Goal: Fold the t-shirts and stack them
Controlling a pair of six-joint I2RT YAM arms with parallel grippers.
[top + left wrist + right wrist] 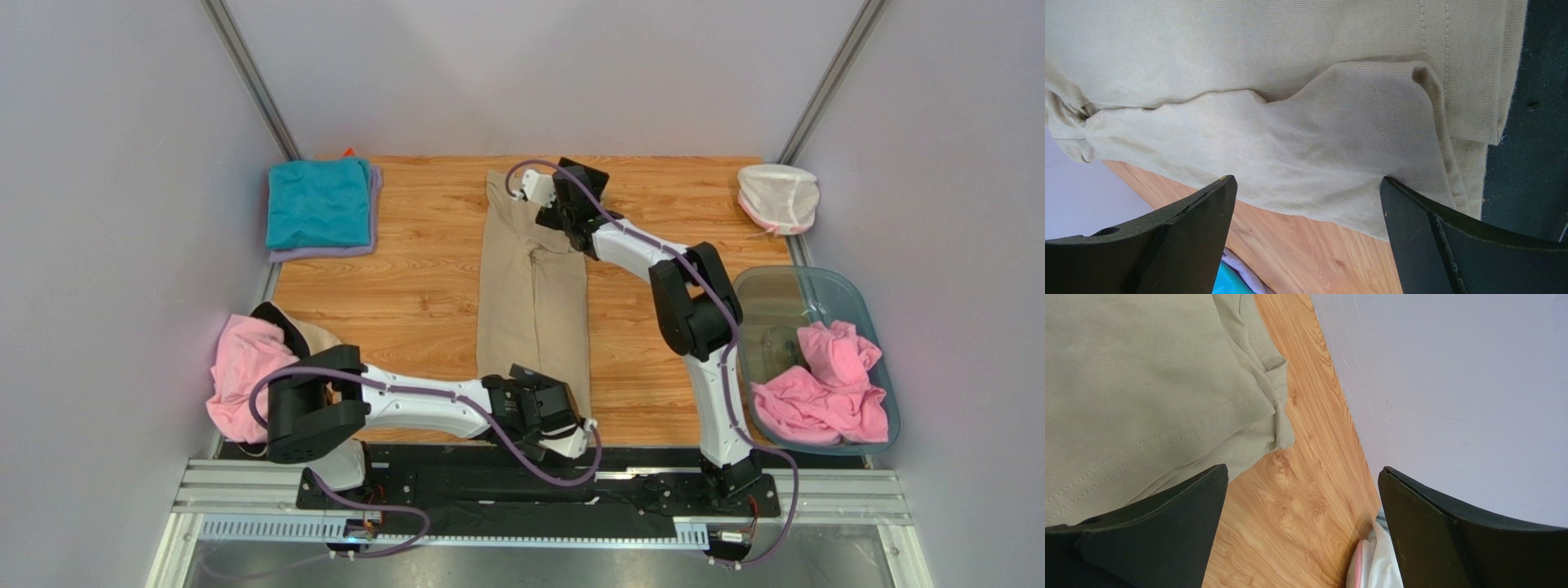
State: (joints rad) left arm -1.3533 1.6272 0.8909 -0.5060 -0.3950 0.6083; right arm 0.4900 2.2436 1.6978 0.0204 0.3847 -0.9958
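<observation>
The tan-beige t-shirt (531,294) lies folded into a long narrow strip down the middle of the table; it also shows in the left wrist view (1290,92) and the right wrist view (1137,386). My left gripper (558,414) is open and empty over the strip's near end. My right gripper (540,196) is open and empty over its far end. A folded teal t-shirt (318,202) lies on a lilac one (374,214) at the far left. A pink t-shirt (242,368) is bunched at the near left. More pink t-shirts (828,386) lie in the tub.
A clear bluish plastic tub (785,300) stands at the right edge. A small white net pouch (778,196) sits at the far right corner and shows in the right wrist view (1370,563). Grey walls close in on three sides.
</observation>
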